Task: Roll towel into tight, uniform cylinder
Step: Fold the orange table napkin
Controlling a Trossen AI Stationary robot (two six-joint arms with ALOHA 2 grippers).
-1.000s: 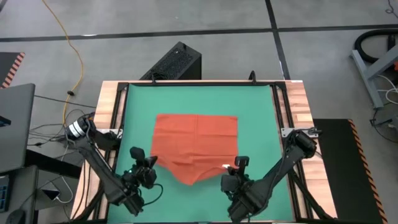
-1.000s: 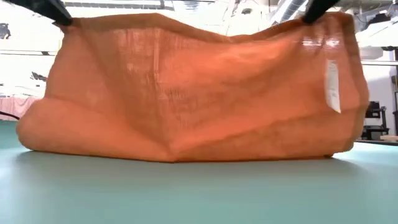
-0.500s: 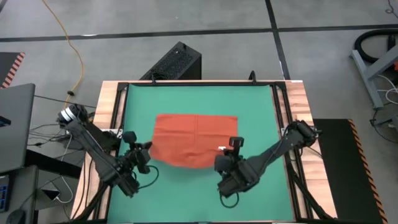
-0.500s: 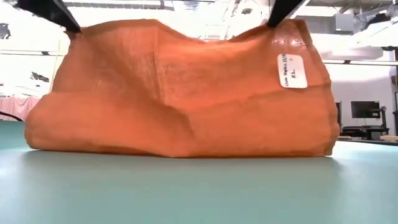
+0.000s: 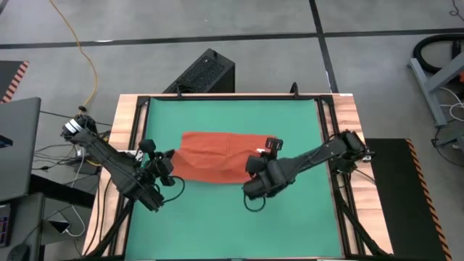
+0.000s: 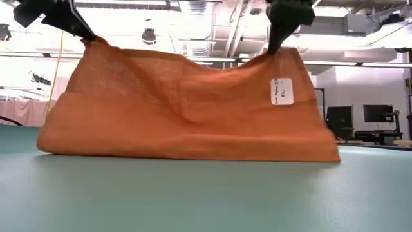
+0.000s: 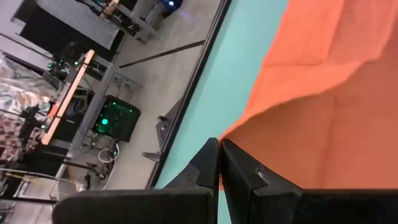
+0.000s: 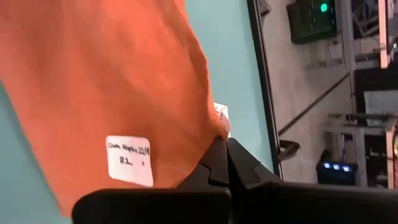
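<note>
The left gripper (image 5: pixel 168 157) is pinched together on the left near corner of the towel (image 5: pixel 217 156), holding that corner lifted above the green mat (image 5: pixel 290 123). In the left wrist view the two dark fingers (image 7: pixel 214 165) meet flat with only the thin orange-red edge between them. From this pincer the cloth runs away toward the other arm and sags between the two grips, as the low view shows, with a fold resting on the mat below.

The sag suggests a light, limp fabric with no stiffness of its own: it should drape wherever it is not held, and a fold will probably not stay crisp unless laid flat. It looks thin enough to slip out of a shallow pinch, so the corners, where both pincers bite now, seem the right places to hold, keeping the edge taut between them for an even roll.

The right gripper (image 5: pixel 265 154) is likewise clamped on the right near corner, fingers (image 8: pixel 225 162) closed on the hem. The small white tag (image 6: pixel 281 91) hangs just below this pincer, on the lifted face of the towel.

There are no containers on the table; the towel is the only loose thing on the mat, lying between the two pincers.
</note>
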